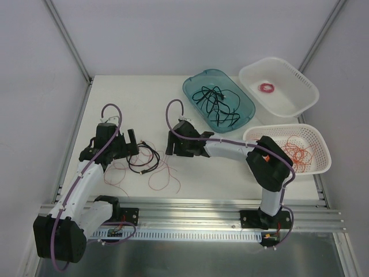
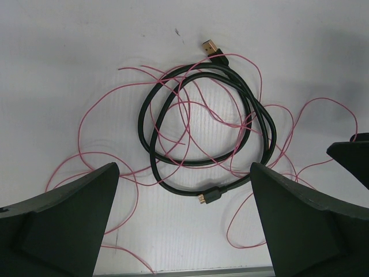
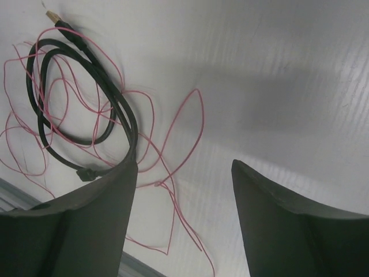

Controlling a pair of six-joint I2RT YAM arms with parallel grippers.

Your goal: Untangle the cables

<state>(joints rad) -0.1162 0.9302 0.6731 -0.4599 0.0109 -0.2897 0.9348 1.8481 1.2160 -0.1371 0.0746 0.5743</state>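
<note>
The thin black cord [image 2: 214, 194], tangled with hair-thin red wires [image 2: 80, 124], lies on the white desk [image 1: 144, 98] directly under the left hand [image 2: 181, 173], whose fingers are wide apart. The right hand [image 3: 183, 164], also apart, hangs just right of the cord.

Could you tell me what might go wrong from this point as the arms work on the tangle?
1. The hair-thin red wires weave through the loops of the thin black cord with gold plugs, so pulling either may drag or tighten the whole tangle.
2. The open right gripper has a red strand between its jaws, with the cord beside one jaw; closing could pinch the strand.
3. Wires that thin may slip from the grip.
</note>
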